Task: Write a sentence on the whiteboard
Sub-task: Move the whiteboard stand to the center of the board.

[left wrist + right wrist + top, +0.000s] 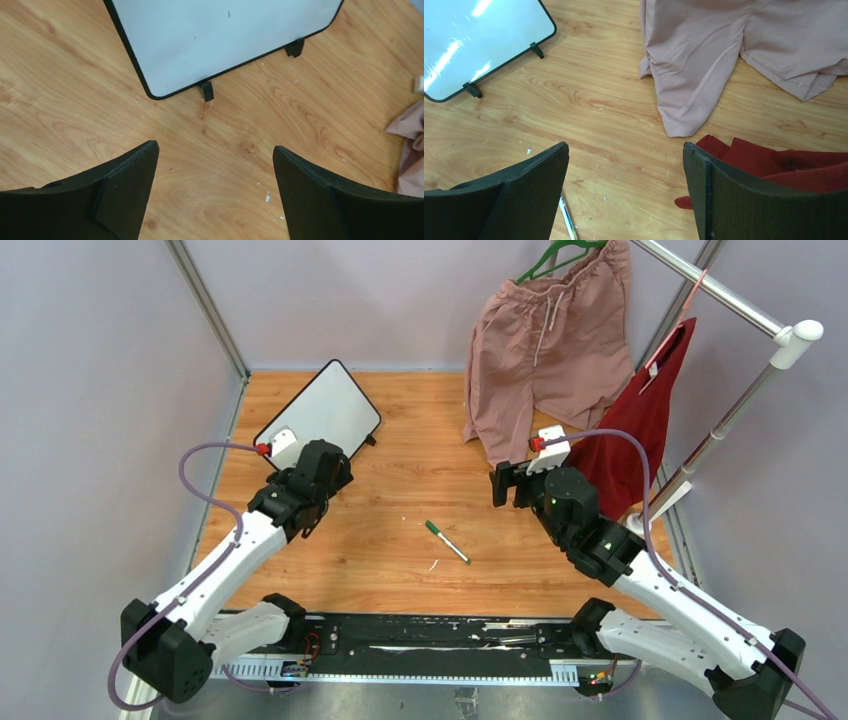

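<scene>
While shorts (545, 350) hang right of the whiteboard (322, 408), a marker (447, 541) lies nearer.

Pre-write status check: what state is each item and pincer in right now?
whiteboard: blank, no writing on it.
marker: lying flat on the table, not gripped, green cap seems on.
left pincer: open, empty.
right pincer: open, empty.
pink shorts: hanging, leg ends resting on the table.
red garment: hanging.
</scene>
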Controlling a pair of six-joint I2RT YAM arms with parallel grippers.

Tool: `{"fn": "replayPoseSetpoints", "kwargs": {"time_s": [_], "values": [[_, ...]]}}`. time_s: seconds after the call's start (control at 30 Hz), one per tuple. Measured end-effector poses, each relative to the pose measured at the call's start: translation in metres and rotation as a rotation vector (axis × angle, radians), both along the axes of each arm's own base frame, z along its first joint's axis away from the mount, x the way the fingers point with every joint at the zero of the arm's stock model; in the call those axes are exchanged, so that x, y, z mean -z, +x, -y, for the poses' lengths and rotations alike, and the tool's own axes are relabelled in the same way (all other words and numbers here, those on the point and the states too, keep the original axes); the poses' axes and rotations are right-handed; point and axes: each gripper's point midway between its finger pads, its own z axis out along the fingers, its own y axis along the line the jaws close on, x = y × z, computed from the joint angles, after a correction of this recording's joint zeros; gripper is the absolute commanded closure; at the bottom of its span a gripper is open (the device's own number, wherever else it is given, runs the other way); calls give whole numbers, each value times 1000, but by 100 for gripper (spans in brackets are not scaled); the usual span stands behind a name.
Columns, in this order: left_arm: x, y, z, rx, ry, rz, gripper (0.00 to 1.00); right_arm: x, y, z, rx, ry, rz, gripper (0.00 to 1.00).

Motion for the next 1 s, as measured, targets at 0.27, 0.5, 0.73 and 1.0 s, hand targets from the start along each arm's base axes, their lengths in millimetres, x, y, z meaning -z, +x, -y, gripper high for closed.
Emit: {"fn": "replayPoseSetpoints", "kwargs": {"time_s": [0.27,0.5,0.73,1.0], "values": [[22,18,11,-83,1,-60,26,11,-1,-5,-18,0,-29,14],[56,37,19,-135,47,-147,31,13,-2,-4,-18,-4,-33,14],[73,55,24,-163,95,-179,38,14,-3,-3,-18,-5,-34,14],[93,62,26,-181,115,-214,44,16,-3,-4,-21,-6,-37,14]]}}
